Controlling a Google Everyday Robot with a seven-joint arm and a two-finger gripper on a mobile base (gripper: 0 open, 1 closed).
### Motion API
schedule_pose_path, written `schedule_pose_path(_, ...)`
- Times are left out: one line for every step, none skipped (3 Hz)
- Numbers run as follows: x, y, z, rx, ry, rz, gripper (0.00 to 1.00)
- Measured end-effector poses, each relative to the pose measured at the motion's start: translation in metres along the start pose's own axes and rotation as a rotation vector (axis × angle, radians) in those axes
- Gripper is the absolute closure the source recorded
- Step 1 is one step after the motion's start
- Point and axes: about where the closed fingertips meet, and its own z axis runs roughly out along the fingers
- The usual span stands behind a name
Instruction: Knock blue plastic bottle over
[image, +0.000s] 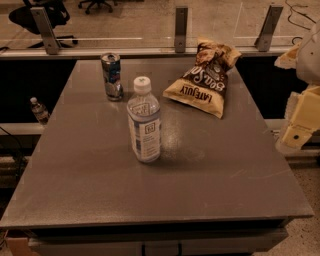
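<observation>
Nearest the camera lies the front edge of a grey table (150, 200), its top dull and lightly speckled. Toward the middle of that top, a little left of centre, stands the blue plastic bottle (144, 125), upright on its base and touching nothing else. It is clear plastic with a white screw cap, a pale blue-white label wrapped around its body and a small square logo facing the camera. Being tall and narrow, it should tip readily from a sideways push high on its body, and the space around it leaves room for it to fall.

At the right border of the view, off the table's right edge and well apart from the bottle, hangs the gripper (300, 122), a cream-coloured block only partly in view. It is open. Judging by the gap, the approach has not begun.

Farther back and just left of the bottle stands a dented silver-blue can (112, 76), upright and shorter than the bottle. To the right at similar depth lies a chip bag (202, 80), flat on the table with its printing upside down to the camera. A push toward the near side would likely keep both of these undisturbed.

Beyond the table's far edge runs a rail with metal posts (181, 29). Low at the far left stands a small bottle (39, 111) with a white cap.
</observation>
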Motion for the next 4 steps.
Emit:
schedule_pose_path(0.0, 0.0, 0.0, 0.0, 0.0, 0.0, 0.0)
schedule_pose_path(-0.019, 0.004, 0.01, -0.031, -0.094, -0.025, 0.0)
schedule_pose_path(-0.054, 0.006, 0.04, -0.097, -0.298, -0.084, 0.0)
schedule_pose_path(-0.093, 0.008, 0.062, -0.178, -0.524, -0.128, 0.0)
